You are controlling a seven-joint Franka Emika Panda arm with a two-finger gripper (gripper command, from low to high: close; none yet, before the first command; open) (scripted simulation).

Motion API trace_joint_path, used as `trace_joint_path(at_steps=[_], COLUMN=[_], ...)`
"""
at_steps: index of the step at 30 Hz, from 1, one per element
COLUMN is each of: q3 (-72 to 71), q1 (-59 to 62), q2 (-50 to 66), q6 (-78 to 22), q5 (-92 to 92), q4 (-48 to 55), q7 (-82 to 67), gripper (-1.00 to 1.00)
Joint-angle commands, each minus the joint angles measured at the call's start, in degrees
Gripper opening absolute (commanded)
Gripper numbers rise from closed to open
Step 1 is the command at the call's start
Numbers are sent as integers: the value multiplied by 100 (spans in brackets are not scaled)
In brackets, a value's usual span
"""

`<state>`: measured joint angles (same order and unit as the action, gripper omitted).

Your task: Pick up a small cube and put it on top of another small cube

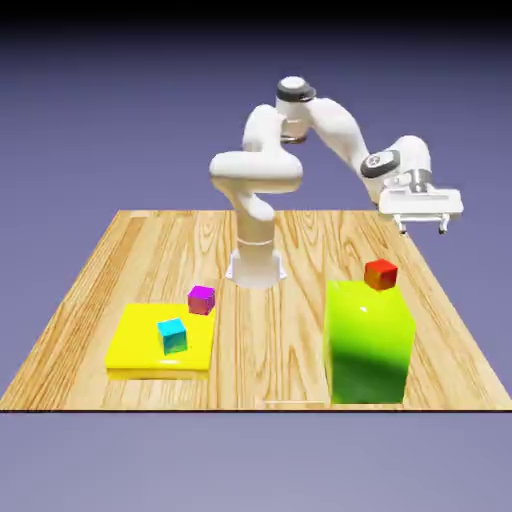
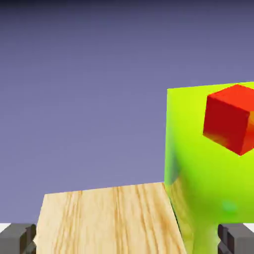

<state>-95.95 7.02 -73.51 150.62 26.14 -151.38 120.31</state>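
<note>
The small red cube (image 1: 380,273) rests on top of a tall lime-green block (image 1: 369,342) at the exterior view's right. In the hand view the red cube (image 2: 230,119) shows at the upper right against the green block (image 2: 208,188). My gripper (image 1: 422,224) hangs in the air above and to the right of the red cube, apart from it, open with nothing between its fingers. In the hand view the gripper (image 2: 127,240) shows only as grey fingertips (image 2: 17,239) at the bottom corners. A magenta cube (image 1: 201,299) and a cyan cube (image 1: 172,336) sit on a flat yellow slab (image 1: 140,350).
The wooden table (image 1: 290,330) carries the yellow slab at the exterior view's left and the green block at its right. The robot base (image 1: 256,265) stands at the far middle. The table's near edge runs just in front of both blocks.
</note>
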Motion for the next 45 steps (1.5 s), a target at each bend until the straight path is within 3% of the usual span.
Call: trace_joint_path(at_steps=[1, 14, 24, 25, 36, 45], q3=[-208, -2696, -3067, -3067, -2645, -1069], q1=[17, 216, 1908, 1908, 276, 2146], q2=[-89, -1148, -426, -426, -1115, -98], q6=[-51, -657, 741, 741, -723, -2761], q5=[57, 735, -1682, -1682, 676, -1153], q4=[21, 270, 295, 295, 317, 1754], q7=[169, 2188, 4115, 4115, 2191, 2312], gripper=[0, 0, 0, -100, -100, -100])
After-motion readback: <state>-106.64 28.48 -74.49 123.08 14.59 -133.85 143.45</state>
